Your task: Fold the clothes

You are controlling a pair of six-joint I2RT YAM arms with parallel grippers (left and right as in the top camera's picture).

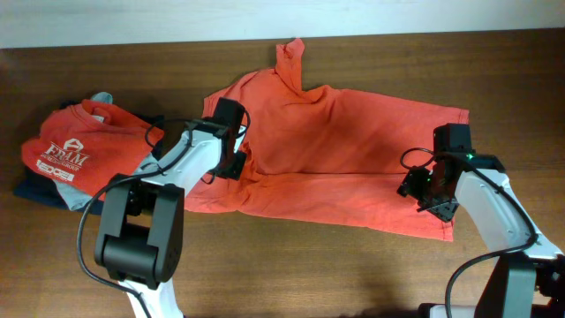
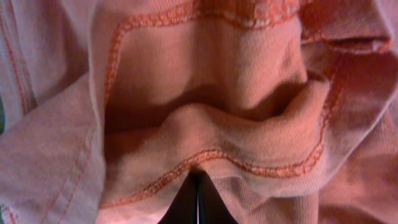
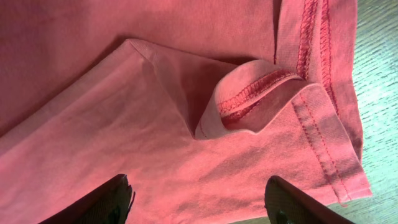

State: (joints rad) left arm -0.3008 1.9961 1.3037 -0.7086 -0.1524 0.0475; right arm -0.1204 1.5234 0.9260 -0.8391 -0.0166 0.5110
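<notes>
The large coral-red T-shirt (image 1: 353, 150) lies spread across the middle of the table, partly doubled over, with one sleeve pointing to the back edge. Its lettering is hidden. My left gripper (image 1: 237, 164) is at the shirt's left side. In the left wrist view its fingers (image 2: 198, 186) are shut with bunched, hemmed fabric (image 2: 236, 81) at the tips. My right gripper (image 1: 425, 189) hovers over the shirt's right end. In the right wrist view its fingers (image 3: 202, 205) are wide open and empty above the shirt (image 3: 124, 124), near a curled-up hem corner (image 3: 255, 99).
A pile of clothes lies at the left. The red tee with white "FRAM" print (image 1: 75, 150) is on top, with a grey garment (image 1: 101, 98) and a navy garment (image 1: 35, 189) beneath. The brown wooden table (image 1: 309, 274) shows in front. A pale wall edge runs along the back.
</notes>
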